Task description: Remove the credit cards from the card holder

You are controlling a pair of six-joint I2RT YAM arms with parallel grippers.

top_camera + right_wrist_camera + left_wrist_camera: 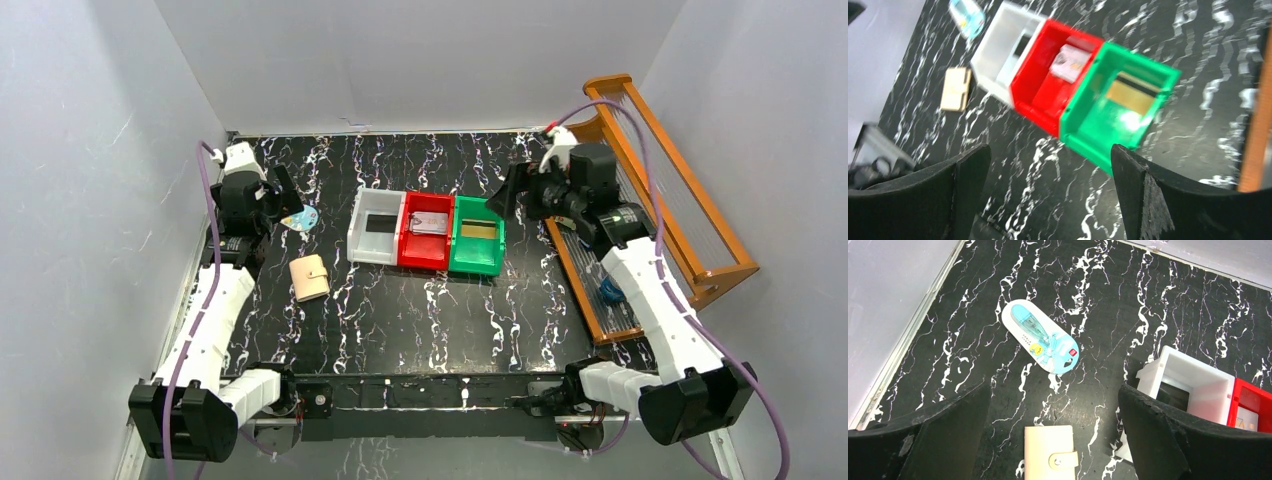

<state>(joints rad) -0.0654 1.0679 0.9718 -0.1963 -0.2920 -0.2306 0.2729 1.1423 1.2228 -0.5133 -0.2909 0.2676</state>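
The beige card holder [309,278] lies closed and snapped on the black marbled table; it also shows in the left wrist view [1050,454] and the right wrist view [956,89]. A black card [381,224] lies in the white bin [360,238], a silvery-grey card [430,222] in the red bin [424,258], and a gold card [480,231] in the green bin [474,264]. My left gripper [280,205] is open and empty, raised just beyond the holder. My right gripper [508,195] is open and empty, raised to the right of the green bin.
A blue and white correction-tape dispenser [305,220] lies beyond the holder, near my left gripper. A wooden rack [650,180] stands along the right wall. Grey walls close in the table on three sides.
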